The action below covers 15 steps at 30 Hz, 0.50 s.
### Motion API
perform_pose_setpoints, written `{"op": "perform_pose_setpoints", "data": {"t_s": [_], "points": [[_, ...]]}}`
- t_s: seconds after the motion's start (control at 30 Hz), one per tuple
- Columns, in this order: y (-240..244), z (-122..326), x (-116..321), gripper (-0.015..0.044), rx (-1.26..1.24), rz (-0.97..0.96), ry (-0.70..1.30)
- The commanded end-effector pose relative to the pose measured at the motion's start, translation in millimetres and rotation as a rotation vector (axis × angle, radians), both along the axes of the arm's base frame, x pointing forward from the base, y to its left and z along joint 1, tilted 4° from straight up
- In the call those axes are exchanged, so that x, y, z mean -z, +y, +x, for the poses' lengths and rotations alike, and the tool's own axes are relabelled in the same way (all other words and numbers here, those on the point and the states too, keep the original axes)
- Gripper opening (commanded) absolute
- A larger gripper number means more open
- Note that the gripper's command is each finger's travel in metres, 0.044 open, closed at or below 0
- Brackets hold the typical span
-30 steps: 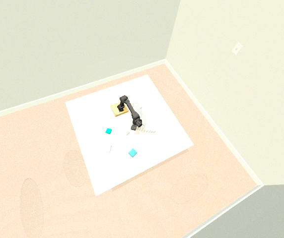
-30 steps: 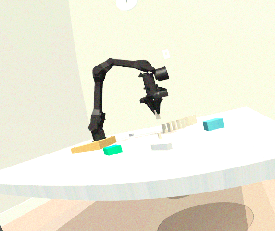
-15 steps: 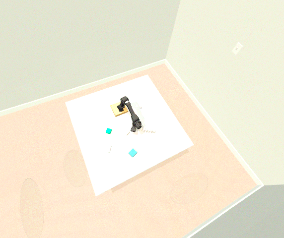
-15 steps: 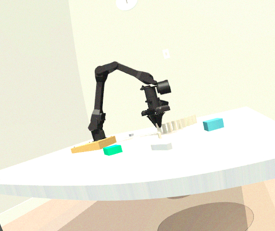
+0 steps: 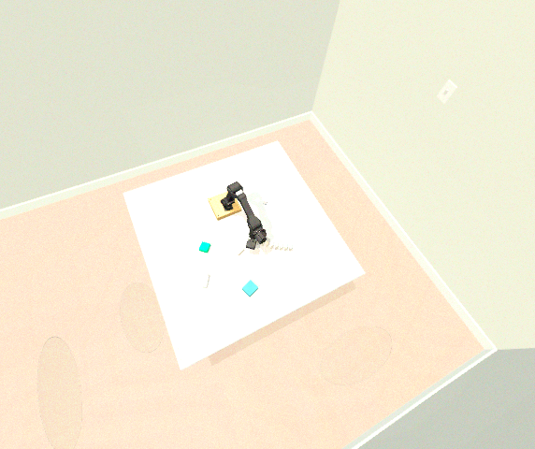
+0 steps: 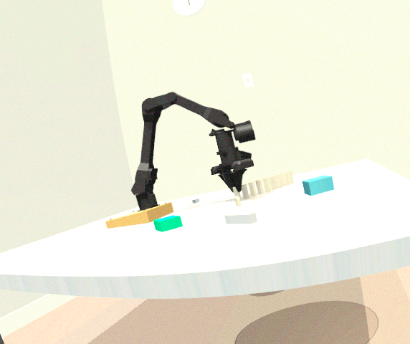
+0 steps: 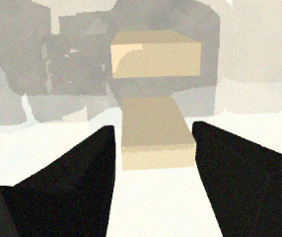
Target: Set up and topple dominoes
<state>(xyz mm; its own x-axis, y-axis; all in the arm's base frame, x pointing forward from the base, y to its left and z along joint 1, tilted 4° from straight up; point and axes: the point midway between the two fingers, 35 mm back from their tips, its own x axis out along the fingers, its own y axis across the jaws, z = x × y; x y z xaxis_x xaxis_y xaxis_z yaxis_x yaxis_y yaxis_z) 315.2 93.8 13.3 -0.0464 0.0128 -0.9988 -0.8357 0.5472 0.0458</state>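
Note:
A beige domino (image 6: 236, 193) (image 7: 156, 158) looks upright at the near end of the row; its foot is hard to make out. My gripper (image 6: 236, 188) (image 7: 153, 133) is open around it, with a gap at the left finger and a very narrow one at the right. The row of standing dominoes (image 5: 281, 248) (image 6: 267, 185) runs away from it, and its nearest domino (image 7: 156, 60) shows just beyond in the wrist view. Another loose domino (image 5: 241, 252) (image 6: 239, 202) lies on the table beside the gripper. The arm hides the fingertips in the top view.
A green block (image 5: 204, 247) (image 6: 167, 223), a whitish block (image 5: 207, 281) (image 6: 240, 218) and a blue block (image 5: 250, 287) (image 6: 318, 185) lie on the table. The arm stands on a wooden board (image 5: 217, 208) (image 6: 127, 221). A small grey item (image 5: 265, 203) (image 6: 195, 201) lies behind.

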Motion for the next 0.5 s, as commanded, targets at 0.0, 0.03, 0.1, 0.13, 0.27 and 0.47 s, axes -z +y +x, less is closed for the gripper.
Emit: {"op": "perform_pose_setpoints", "data": {"t_s": [0.0, 0.03, 0.1, 0.13, 0.27, 0.47], "points": [[0.3, -0.3, 1.3, 0.0238, 0.001, 0.001, 0.003], [0.3, -0.3, 1.3, 0.0265, 0.001, 0.001, 0.003], [0.3, -0.3, 1.3, 0.0317, 0.001, 0.001, 0.003], [0.3, -0.3, 1.3, 0.0343, 0.001, 0.001, 0.003], [0.3, -0.3, 1.3, 0.0440, 0.001, 0.001, 0.003], [1.5, 7.6, -32.9, 0.0440, 0.000, 0.001, 0.002]]}}
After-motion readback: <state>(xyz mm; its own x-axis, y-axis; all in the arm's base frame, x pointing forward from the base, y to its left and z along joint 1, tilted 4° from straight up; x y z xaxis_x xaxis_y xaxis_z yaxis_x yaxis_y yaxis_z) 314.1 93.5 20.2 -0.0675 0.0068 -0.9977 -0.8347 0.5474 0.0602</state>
